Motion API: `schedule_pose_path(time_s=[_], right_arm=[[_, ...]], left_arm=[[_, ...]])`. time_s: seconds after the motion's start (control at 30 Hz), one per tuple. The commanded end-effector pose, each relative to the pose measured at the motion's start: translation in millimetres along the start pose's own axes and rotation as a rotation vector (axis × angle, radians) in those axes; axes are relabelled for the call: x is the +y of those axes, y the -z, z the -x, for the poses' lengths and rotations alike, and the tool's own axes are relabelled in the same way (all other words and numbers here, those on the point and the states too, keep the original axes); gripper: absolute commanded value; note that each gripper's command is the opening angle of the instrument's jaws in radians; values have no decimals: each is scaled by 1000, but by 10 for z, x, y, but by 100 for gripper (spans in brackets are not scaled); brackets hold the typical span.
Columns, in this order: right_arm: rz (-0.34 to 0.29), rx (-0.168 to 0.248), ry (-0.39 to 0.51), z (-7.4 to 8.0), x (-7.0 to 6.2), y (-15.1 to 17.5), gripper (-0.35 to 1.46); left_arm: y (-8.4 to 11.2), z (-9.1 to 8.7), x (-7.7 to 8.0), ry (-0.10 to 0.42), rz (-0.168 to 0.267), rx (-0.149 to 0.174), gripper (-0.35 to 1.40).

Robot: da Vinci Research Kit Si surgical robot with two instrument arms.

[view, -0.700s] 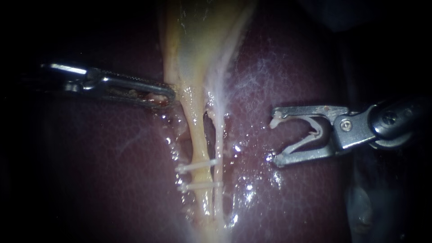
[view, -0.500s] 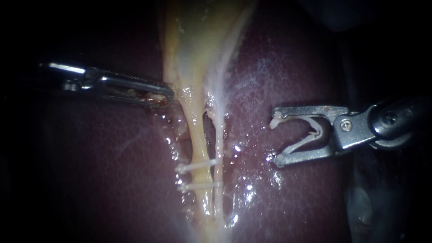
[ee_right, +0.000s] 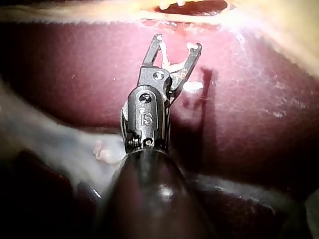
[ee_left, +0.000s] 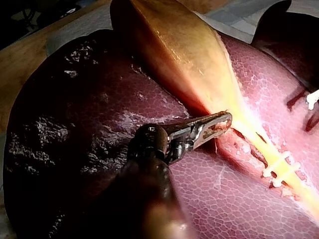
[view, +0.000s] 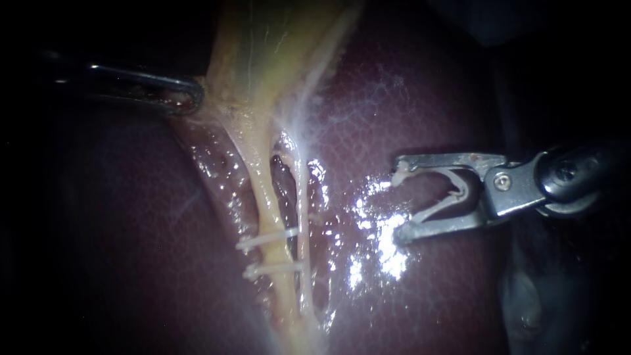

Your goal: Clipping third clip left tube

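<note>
My left instrument comes in from the upper left, its jaws shut on the edge of the yellow gallbladder near its neck; the left wrist view shows the same grip. Below, the yellow left tube carries two white clips, one under the other, also seen beyond my left instrument. A thin pale right tube runs beside it. My right instrument hovers right of the tubes, apart from them, its jaws standing wide around an open white clip, which also shows between them in the right wrist view.
Dark red liver lies all around, wet and glinting between the tubes and my right instrument. A dark gap shows between the two tubes. Pale fatty tissue lies beside my right instrument's shaft.
My left instrument has pulled the gallbladder up and to the left; the tubes now stretch and slant that way, and the gap between them is wider. My right instrument has barely moved.
</note>
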Motion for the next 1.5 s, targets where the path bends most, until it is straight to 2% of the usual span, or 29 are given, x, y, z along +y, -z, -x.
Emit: schedule_pose_path(time_s=[0.03,0.37,0.7,1.13,1.5], right_arm=[[-1,6,-21,-1,1,-3,50],[-47,43,-193,-11,4,-38,50],[-103,86,-359,-7,6,-87,50],[-174,108,-497,19,22,-133,50],[-210,96,-532,53,24,-149,49]], left_arm=[[-1,0,0,-1,2,0,-35],[-4,-3,-2,-2,3,0,-35],[-8,-6,-3,-3,1,1,-35],[-9,-8,-5,-5,-3,2,-35],[-9,-8,-5,-4,-2,2,-35]])
